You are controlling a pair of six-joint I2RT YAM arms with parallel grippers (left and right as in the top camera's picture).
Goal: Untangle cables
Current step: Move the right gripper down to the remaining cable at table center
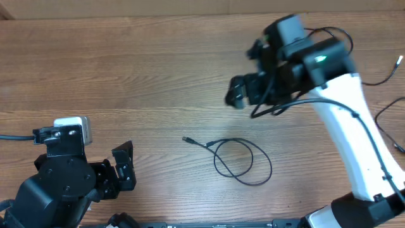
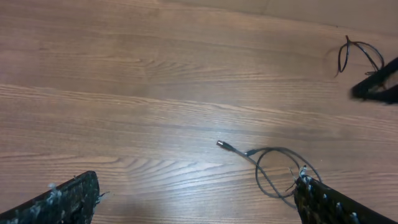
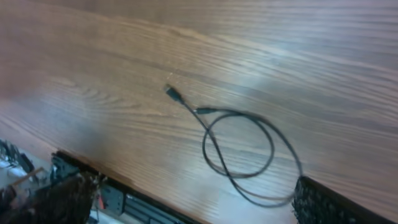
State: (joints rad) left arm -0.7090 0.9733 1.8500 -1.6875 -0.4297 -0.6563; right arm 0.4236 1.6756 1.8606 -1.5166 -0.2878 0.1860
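Observation:
One thin black cable (image 1: 243, 161) lies in a loose loop on the wooden table, its small plug (image 1: 188, 140) pointing left. The same cable shows in the left wrist view (image 2: 273, 171) and the right wrist view (image 3: 239, 146). More thin cables (image 1: 389, 120) lie at the right edge, one silver-tipped (image 1: 398, 61). My left gripper (image 1: 124, 166) hangs high at the front left, open and empty (image 2: 199, 208), left of the loop. My right gripper (image 1: 245, 69) hangs above the table behind the loop, open and empty (image 3: 193, 205).
The right arm (image 1: 348, 120) slants across the right side, with its own thicker black cable (image 1: 272, 109) drooping under the wrist. The table's front edge and a dark rail (image 3: 124, 199) lie just below the loop. The right gripper (image 2: 379, 84) shows far off in the left wrist view.

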